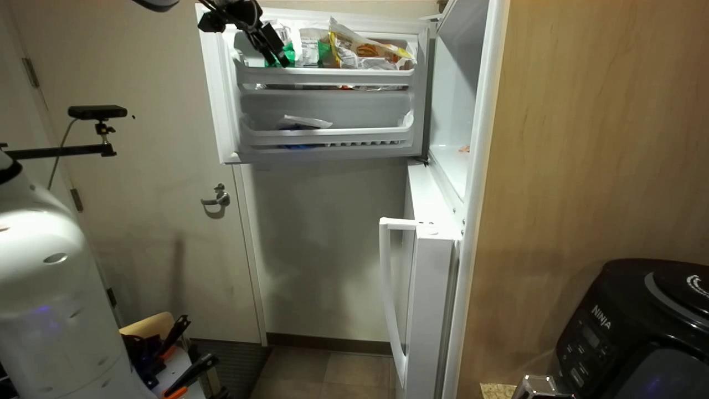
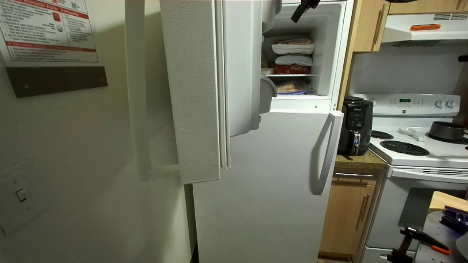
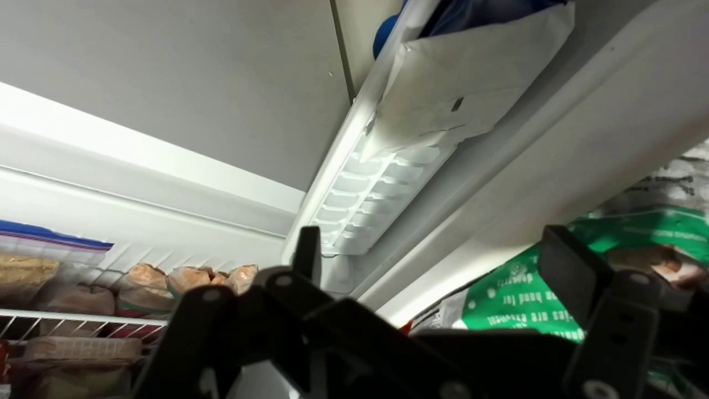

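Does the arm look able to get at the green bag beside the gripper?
Probably yes: the gripper is open next to the green bag, whose top rises above the shelf rail, with nothing else visibly in the way. Exact depth is hard to tell.

The bag (image 3: 518, 291) is green with white lettering.

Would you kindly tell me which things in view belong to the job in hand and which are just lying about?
Likely part of the job:
gripper, open
green bag, close by it
freezer door, standing open

Seemingly just lying about:
ice tray
air fryer
pot
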`<state>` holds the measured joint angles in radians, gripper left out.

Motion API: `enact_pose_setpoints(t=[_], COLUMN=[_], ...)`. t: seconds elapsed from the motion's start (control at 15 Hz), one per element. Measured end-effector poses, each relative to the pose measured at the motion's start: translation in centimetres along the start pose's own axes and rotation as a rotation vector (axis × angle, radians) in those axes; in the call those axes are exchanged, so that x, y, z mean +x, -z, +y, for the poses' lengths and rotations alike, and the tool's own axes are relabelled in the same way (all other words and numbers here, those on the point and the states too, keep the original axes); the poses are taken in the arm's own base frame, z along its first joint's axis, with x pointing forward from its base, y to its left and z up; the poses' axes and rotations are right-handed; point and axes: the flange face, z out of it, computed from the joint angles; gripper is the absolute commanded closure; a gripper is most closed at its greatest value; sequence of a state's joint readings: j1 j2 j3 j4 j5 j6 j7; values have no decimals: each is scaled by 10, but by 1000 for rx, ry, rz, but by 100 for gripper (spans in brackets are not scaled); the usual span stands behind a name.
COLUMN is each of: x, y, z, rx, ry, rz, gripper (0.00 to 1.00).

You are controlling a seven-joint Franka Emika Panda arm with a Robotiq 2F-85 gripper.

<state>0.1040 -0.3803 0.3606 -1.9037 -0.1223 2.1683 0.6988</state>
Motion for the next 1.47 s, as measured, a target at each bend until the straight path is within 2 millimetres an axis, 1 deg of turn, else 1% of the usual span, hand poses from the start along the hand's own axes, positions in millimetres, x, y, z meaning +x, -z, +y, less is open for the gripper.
enact_pose_setpoints(t=[0.47,0.73,1.07,1.47], x=[-2,-1,-1,-1], y=[-5,-7,-17,-22], z=[-3,1,8,9], rx=[-1,-5,-26,-30], ry=[-23,-32,-40,-40], rz=[-9,-11,-22,-29], gripper=[0,0,0,0])
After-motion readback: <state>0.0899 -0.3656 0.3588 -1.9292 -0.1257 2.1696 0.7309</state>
